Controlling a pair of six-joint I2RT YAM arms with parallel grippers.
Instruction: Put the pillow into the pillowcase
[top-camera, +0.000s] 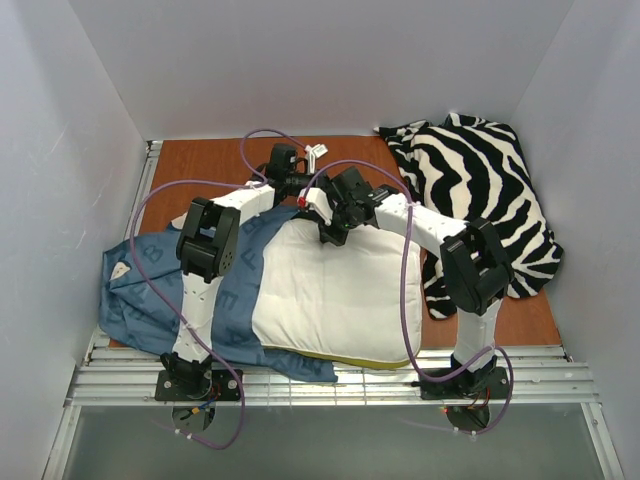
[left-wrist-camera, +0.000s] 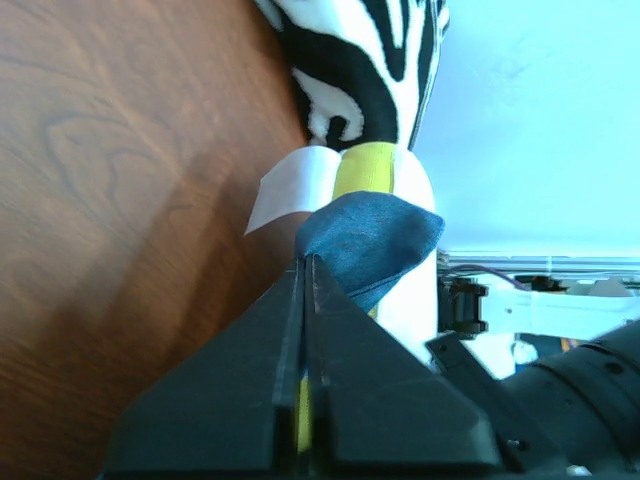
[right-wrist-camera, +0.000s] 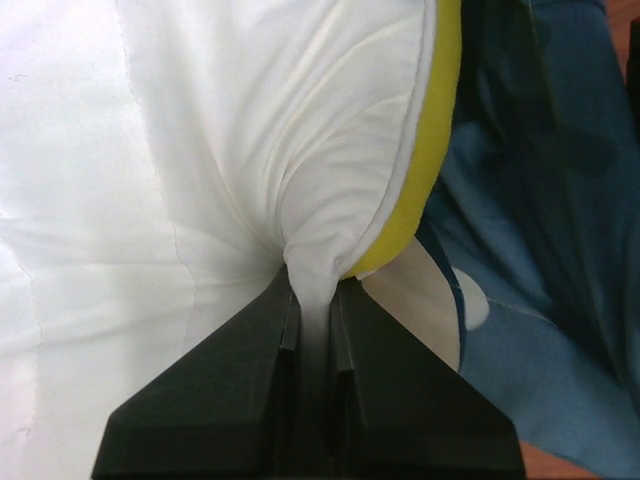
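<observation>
At the middle of the bench (top-camera: 200, 160), in the top view, the pillow (top-camera: 340, 290) lies flat, quilted side up. The pillowcase (top-camera: 150, 290) is spread to its left and tucked partly under its left side. None of the pillow looks sheathed yet. The left arm (top-camera: 205, 250) and right arm (top-camera: 470, 265) both reach to the pillow's far left corner, and a zebra-striped cloth (top-camera: 480, 200) sits heaped at the far right. The step in hand appears to be opening the case's mouth at that corner. This view does not show what either pair of jaws grips.

In the left wrist view, the left jaws are pressed together on a fold of the blue pillowcase (left-wrist-camera: 370, 240). The fold sits just beside the yellow edge of the pillow (left-wrist-camera: 365, 170) and a white label (left-wrist-camera: 290, 190).

In the right wrist view, the right jaws are clamped on a pinch of the white cover of the pillow (right-wrist-camera: 200, 150), next to its yellow edge. The blue pillowcase (right-wrist-camera: 540, 200) lies to the right.

Next, I judge, the left jaws need to lift the hem clear while the right jaws feed the corner under it. Whether the left jaws grip one layer or both cannot be told, and a two-layer grip would leave the mouth shut.
</observation>
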